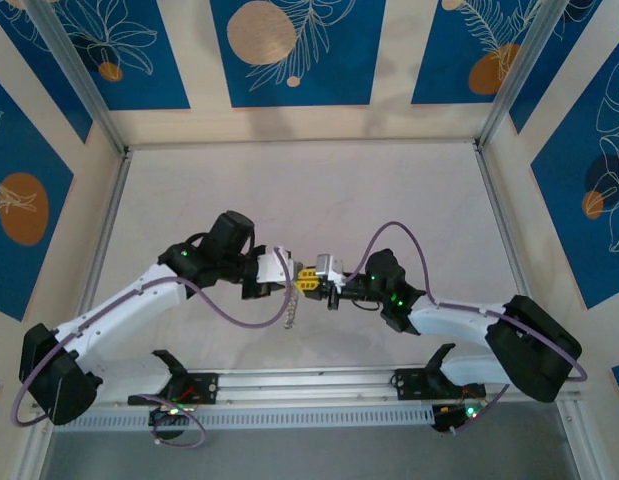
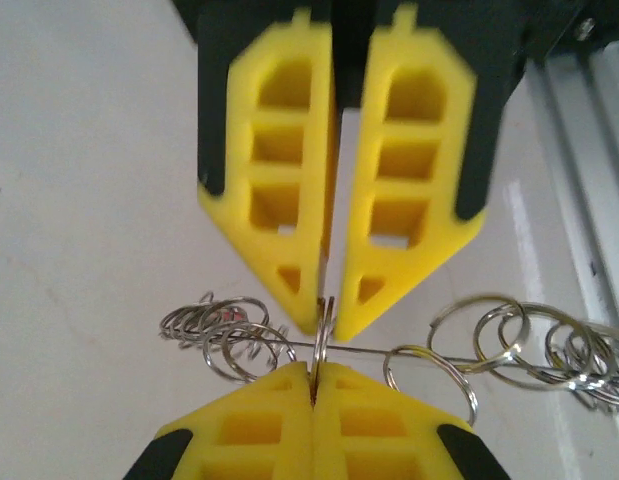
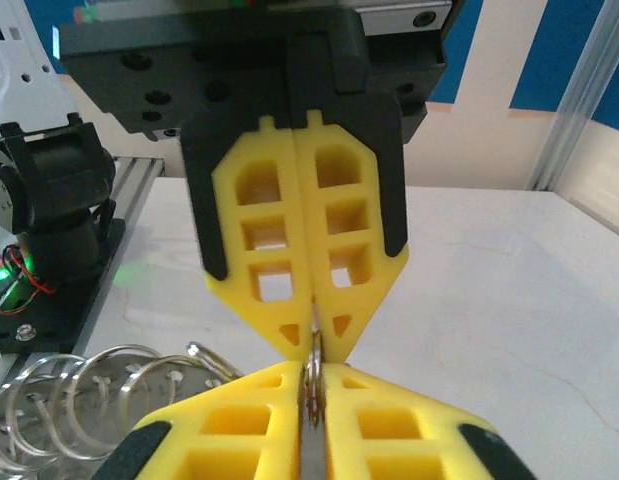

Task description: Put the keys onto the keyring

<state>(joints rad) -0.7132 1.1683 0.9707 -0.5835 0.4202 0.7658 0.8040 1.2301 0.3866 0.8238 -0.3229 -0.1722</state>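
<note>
The keyring [image 1: 289, 310] shows as a string of silver split rings [image 2: 239, 335] on a thin wire; part of it dangles below the grippers. One ring [image 2: 324, 325] stands edge-on, pinched from one side. My left gripper [image 2: 314, 372] is shut on its lower edge, and my right gripper [image 2: 331, 308] is opening at its upper edge. In the right wrist view my right gripper [image 3: 312, 378] opens around the same ring [image 3: 313, 365] against the left gripper [image 3: 314, 335]. The two grippers meet tip to tip [image 1: 314, 280]. A red speck [image 2: 229, 317] among the rings may be a key; no key is clearly visible.
More loose rings [image 2: 549, 345] trail toward the aluminium rail [image 2: 589, 180] at the table's near edge. A coil of rings [image 3: 79, 400] hangs below the grippers. The white tabletop [image 1: 309, 200] stretches behind the arms.
</note>
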